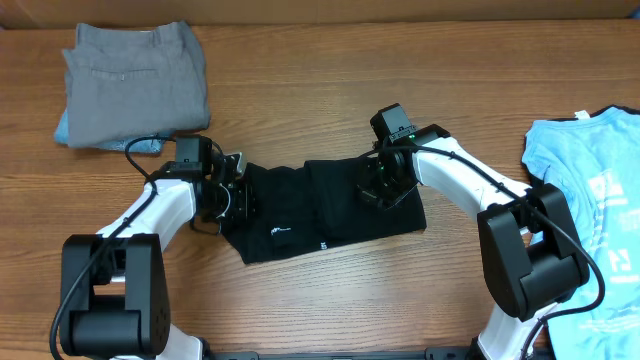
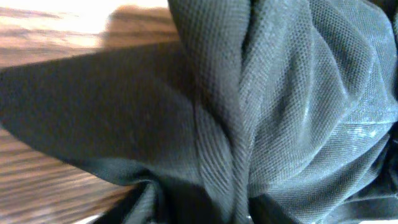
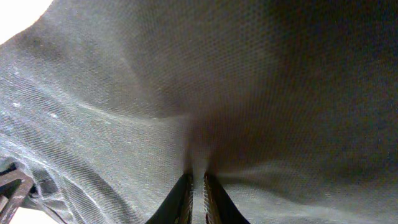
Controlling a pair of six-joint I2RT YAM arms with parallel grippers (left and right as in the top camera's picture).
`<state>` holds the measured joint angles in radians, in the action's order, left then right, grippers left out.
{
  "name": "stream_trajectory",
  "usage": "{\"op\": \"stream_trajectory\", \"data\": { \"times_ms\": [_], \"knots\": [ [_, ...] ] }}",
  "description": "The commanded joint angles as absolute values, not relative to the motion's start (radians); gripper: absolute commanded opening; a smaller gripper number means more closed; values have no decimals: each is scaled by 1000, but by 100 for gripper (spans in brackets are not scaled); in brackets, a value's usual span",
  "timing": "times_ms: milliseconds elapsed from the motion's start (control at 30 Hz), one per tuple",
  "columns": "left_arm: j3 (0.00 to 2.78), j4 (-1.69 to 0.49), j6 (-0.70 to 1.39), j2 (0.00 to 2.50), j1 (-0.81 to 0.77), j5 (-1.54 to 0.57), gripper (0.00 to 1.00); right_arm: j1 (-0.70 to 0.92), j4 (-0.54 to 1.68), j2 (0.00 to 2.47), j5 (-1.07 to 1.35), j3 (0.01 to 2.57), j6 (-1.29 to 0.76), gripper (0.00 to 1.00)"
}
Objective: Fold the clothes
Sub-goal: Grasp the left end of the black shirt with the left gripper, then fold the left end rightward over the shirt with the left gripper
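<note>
A black T-shirt (image 1: 300, 215) lies partly folded across the middle of the table, with a small white label (image 1: 281, 231) showing. My left gripper (image 1: 238, 195) is at its left edge. In the left wrist view the black cloth (image 2: 280, 93) fills the frame and bunches into tight folds at the bottom, where the jaws are buried and closing on it. My right gripper (image 1: 381, 190) is over the shirt's right part. Its fingers (image 3: 198, 186) are shut on a thin fold of the black fabric (image 3: 217, 81). A light blue printed T-shirt (image 1: 590, 200) lies at the right edge.
Folded grey trousers (image 1: 135, 80) sit at the back left on the wooden table (image 1: 330, 90), with a bit of light blue cloth (image 1: 64, 130) under them. Both white arms reach in from the front edge.
</note>
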<state>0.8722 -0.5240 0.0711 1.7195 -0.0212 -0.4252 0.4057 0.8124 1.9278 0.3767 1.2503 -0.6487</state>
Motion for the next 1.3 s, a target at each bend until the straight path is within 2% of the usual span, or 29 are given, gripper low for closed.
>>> {"op": "stream_trajectory", "data": {
  "times_ms": [0,33,67,300,500,667,867,1267],
  "knots": [
    [844,-517,87,1745,-43,-446,18,405,810,1932,368,1262,-640,11],
    [844,-517,87,1745,-43,-446,6,405,810,1932,368,1262,-640,10],
    [844,-520,86,1745,-43,-446,4,405,810,1932,368,1262,-640,10],
    [903,-651,80,1744,52,-392,4,391,828,1932,444,1263,-579,9],
    [1120,-935,33,1744,183,-265,4,352,847,1912,450,1263,-567,8],
    [1325,-1094,22,1744,215,-229,4,311,846,1877,450,1264,-568,10],
    [1466,-1136,58,1744,135,-259,4,284,847,1872,451,1264,-567,10],
    [1476,-1084,189,1745,-188,-258,4,284,847,1872,450,1264,-550,10]
  ]
}}
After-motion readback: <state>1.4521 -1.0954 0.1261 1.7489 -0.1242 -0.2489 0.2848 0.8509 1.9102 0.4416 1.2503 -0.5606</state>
